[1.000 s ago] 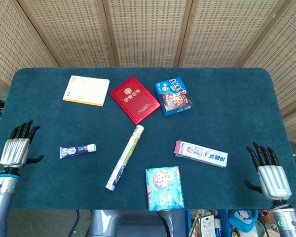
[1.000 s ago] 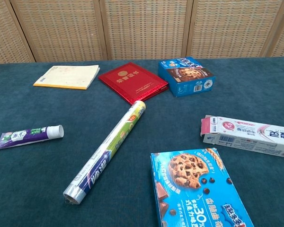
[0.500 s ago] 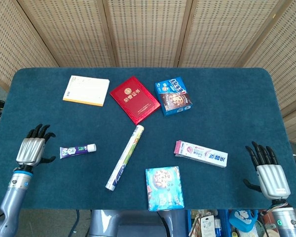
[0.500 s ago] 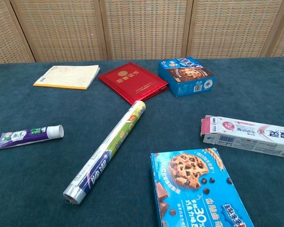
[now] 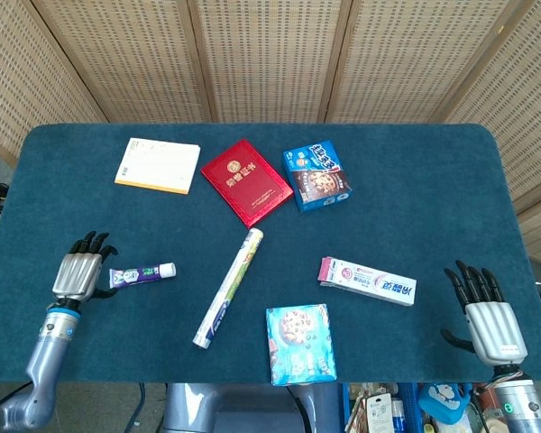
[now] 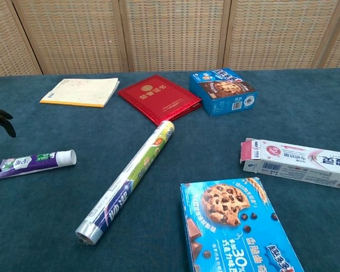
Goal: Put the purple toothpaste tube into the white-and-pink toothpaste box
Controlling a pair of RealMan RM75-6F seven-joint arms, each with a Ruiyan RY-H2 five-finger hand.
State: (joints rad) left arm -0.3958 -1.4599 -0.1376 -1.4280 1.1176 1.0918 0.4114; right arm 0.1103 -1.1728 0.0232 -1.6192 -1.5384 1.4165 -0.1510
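The purple toothpaste tube (image 5: 142,273) (image 6: 35,162) lies flat at the table's left, white cap pointing right. My left hand (image 5: 79,272) hovers just left of its flat end with fingers spread and nothing in it; only dark fingertips (image 6: 1,118) show at the chest view's left edge. The white-and-pink toothpaste box (image 5: 368,280) (image 6: 297,160) lies at the right, its pink end toward the middle. Near the front right corner, my right hand (image 5: 483,311) is open and well right of the box.
A foil-wrap roll (image 5: 228,287) lies diagonally between tube and box. A blue cookie box (image 5: 299,344) sits at the front edge, another (image 5: 316,176) at the back. A red booklet (image 5: 246,181) and a yellow notepad (image 5: 158,165) lie behind.
My left hand has moved rightward across the table, from the left edge to beside the tube's flat end. The right hand has barely shifted. No object has moved.
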